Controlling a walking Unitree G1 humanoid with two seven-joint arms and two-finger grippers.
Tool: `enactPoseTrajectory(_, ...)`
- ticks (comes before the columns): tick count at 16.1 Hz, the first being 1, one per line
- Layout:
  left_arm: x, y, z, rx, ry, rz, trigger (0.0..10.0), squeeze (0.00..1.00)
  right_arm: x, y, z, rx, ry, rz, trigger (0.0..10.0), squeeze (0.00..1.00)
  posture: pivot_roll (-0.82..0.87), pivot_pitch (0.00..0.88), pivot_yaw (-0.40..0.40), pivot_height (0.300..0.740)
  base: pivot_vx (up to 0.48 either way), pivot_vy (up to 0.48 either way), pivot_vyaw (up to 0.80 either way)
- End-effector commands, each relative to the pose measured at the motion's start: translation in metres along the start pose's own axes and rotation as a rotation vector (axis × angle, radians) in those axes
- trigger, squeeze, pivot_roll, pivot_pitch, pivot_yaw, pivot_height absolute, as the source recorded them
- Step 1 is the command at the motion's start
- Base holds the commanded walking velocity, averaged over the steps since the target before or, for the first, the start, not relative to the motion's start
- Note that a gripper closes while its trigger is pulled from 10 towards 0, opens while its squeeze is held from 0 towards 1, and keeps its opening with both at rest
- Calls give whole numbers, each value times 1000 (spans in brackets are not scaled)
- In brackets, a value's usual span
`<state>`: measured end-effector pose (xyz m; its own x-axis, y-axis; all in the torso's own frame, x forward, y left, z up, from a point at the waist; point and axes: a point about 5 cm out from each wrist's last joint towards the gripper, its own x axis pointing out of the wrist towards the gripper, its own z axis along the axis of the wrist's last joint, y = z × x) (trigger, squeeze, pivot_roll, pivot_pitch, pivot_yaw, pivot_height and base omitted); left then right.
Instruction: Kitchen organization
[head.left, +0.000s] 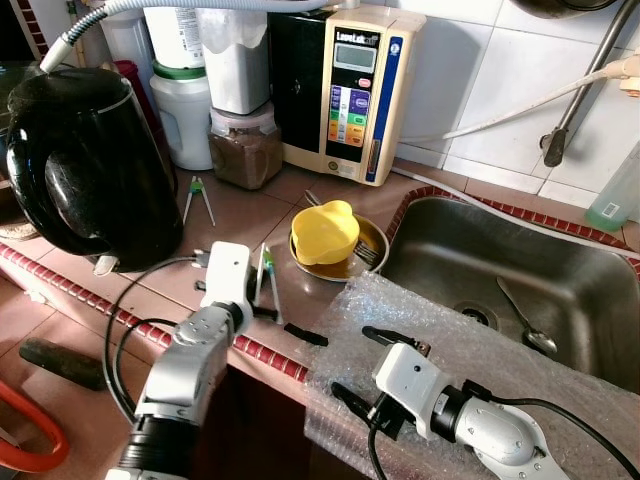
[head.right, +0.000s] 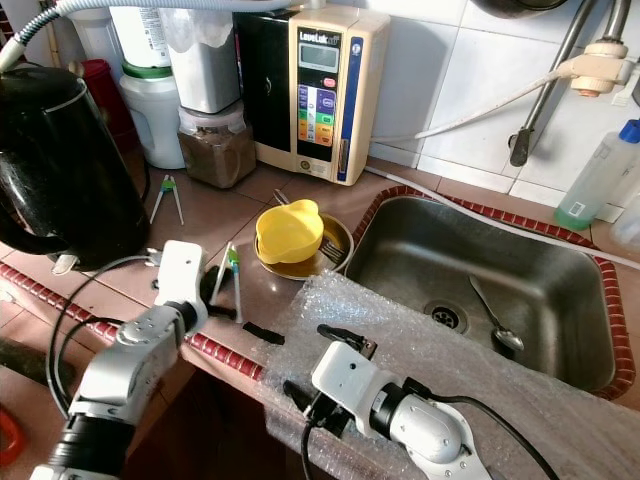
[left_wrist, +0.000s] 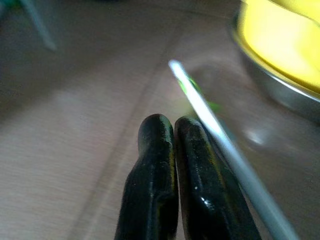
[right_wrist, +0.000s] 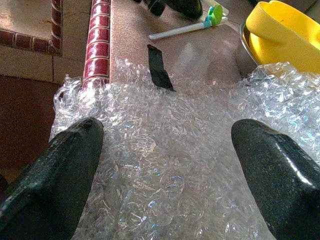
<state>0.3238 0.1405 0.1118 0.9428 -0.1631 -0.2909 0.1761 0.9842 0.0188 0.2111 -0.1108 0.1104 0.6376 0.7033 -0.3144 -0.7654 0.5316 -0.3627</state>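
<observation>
- The bubble wrap (right_wrist: 170, 165) lies draped over the counter edge (head.right: 215, 350) beside the sink (head.right: 470, 270), spreading directly under and between the right gripper (right_wrist: 165, 170); its jaws stand wide apart, one finger on each side of the sheet, nothing held.
- Risk, as I judge it: the sheet is slack and overhangs the edge, so closing on a thin fold could pinch only a few bubbles and let the rest slide to the floor.
- Just ahead of those jaws a black strip (right_wrist: 159, 67) lies on the counter; a drag of the sheet could sweep it along.
- Further ahead sits the yellow cup (head.left: 323, 232) in its metal dish (head.left: 372, 240), which a tug might tip.
- The left gripper (left_wrist: 172, 145) has its jaws pressed together, empty, with the white-and-green tongs (head.left: 265, 275) lying just beside the fingertips; a sideways nudge could push them toward the dish.
- The black kettle (head.left: 85, 165) stands near the left arm and that arm's own trailing cable, a likely snag.
</observation>
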Motion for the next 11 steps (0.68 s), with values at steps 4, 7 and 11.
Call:
enactPoseTrajectory(4, 3, 23, 21, 34, -109, 132, 10000, 1000, -1, -4, -3, -16, 18, -15, 10000, 353, 77, 0, -5, 740, 0, 0, 0)
enactPoseTrajectory(7, 1, 15, 23, -35, -112, 41, 10000, 1000, -1, -6, -4, -20, 18, -17, 10000, 349, 78, 0, -4, 740, 0, 0, 0)
enactPoseTrajectory(11, -8, 19, 25, -23, -198, 59, 10000, 1000, -2, -6, -4, -22, 18, -21, 10000, 353, 80, 0, -5, 740, 0, 0, 0)
